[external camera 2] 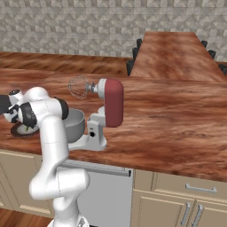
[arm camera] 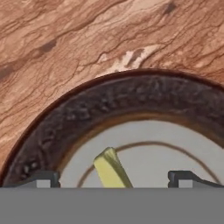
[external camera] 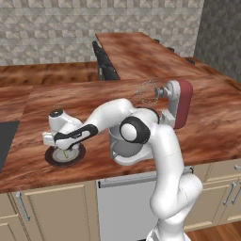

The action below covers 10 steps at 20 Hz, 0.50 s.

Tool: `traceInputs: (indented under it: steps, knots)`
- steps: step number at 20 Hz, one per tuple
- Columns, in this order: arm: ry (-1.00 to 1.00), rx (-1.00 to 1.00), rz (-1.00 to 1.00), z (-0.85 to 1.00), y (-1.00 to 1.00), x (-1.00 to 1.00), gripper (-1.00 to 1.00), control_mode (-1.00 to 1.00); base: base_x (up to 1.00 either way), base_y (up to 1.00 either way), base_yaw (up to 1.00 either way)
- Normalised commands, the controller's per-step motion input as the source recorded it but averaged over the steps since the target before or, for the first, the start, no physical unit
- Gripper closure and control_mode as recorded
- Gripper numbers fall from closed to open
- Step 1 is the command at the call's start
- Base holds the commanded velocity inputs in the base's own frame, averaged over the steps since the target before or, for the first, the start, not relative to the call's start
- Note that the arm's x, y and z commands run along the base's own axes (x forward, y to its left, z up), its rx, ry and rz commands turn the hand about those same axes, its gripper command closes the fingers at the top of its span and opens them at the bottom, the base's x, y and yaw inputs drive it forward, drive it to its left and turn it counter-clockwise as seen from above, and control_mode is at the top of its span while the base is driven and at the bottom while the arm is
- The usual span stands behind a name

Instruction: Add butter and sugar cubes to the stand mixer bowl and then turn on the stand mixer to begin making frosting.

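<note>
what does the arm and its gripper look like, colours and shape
The arm is glossy white, built from rounded tubular links with dark grey-black joint caps and a black band near the wrist. No cables or markings are visible. The gripper has two small dark fingertips with flat, squared ends.

We see a long wooden counter point(external camera: 94, 99) with a reddish-brown grain, our landmark here. Behind it runs a grey wall point(external camera: 70, 28) tiled in small triangular facets. A second wooden top, a peninsula point(external camera: 141, 54), juts off from the counter's far side toward the wall, with dark chairs point(external camera: 104, 61) tucked along its edge. Under the counter's front sit beige cabinets point(external camera 2: 177, 199) with metal handles and a pale grey dishwasher panel point(external camera: 122, 207). A dark cooktop point(external camera: 7, 141) is set into the counter's left end.
</note>
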Motion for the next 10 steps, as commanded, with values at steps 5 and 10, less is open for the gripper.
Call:
traceInputs:
  steps: [5,10]
  knots:
    - [0.01,0.00,0.00,-0.22,0.00,0.02,1.00,-1.00,0.00,0.00,0.00]
    - [0.00,0.01,0.00,0.03,0.00,-0.06,1.00,-1.00,0.00,0.00,0.00]
